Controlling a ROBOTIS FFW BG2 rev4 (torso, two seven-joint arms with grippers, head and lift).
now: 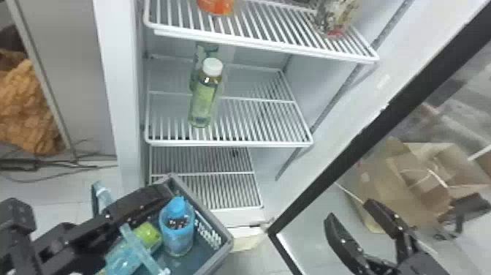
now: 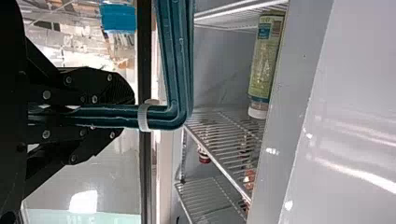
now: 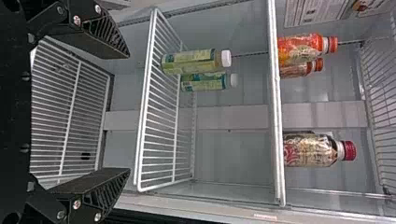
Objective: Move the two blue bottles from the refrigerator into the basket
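Inside the basket (image 1: pixel 204 211), blue-capped bottle (image 1: pixel 178 232), beside left gripper (image 1: pixel 164 192)

In the head view, the basket (image 1: pixel 221 225) before the refrigerator (image 1: pixel 124 109) runs off the bottom edge, partly hidden by the left gripper (image 1: pixel 160 193). On the refrigerator's middle shelf, the front green bottle (image 1: pixel 202 104) partly covers the rear green bottle (image 1: pixel 201 52); on its upper shelf, the top edge crops the orange bottle (image 1: pixel 217 6).

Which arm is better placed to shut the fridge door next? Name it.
Right, probably: the right pincer is open, empty and by the door, while the left pincer grips the handle of the basket.
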